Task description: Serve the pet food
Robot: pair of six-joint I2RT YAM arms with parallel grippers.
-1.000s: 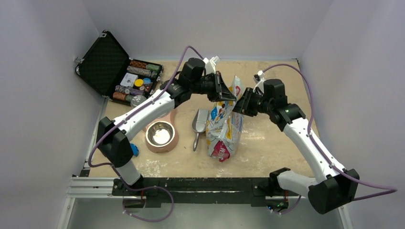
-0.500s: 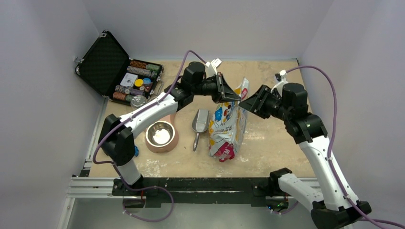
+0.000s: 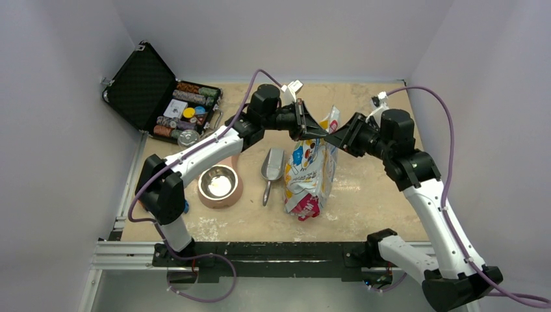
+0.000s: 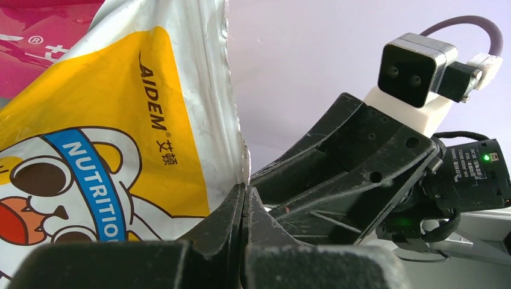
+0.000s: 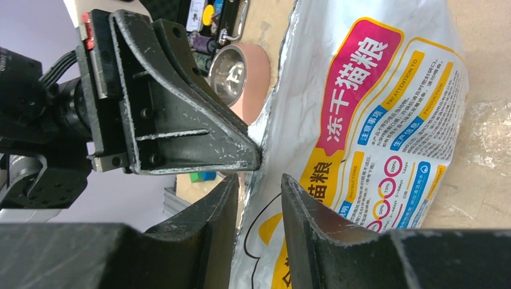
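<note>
While the left gripper (image 3: 310, 132) clamps the top edge of the bag (image 3: 307, 175), the overhead view puts the right gripper (image 3: 333, 138) at the bag's 2 o'clock and the bowl (image 3: 219, 185) at its 9 o'clock. No pet food shows; presumably it is all inside the bag.

Left wrist: jaws pressed shut on the foil seam.

Right wrist: jaws apart, astride the bag's lip; contact is unclear. It should bite one layer only, then pull towards 3 o'clock gently.

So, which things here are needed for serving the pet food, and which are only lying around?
For the job: pet food bag, pinched at its top edge by the left gripper; metal scoop; bowl.
Lying about: open black case of coloured chips; small blue object near the bowl.
</note>
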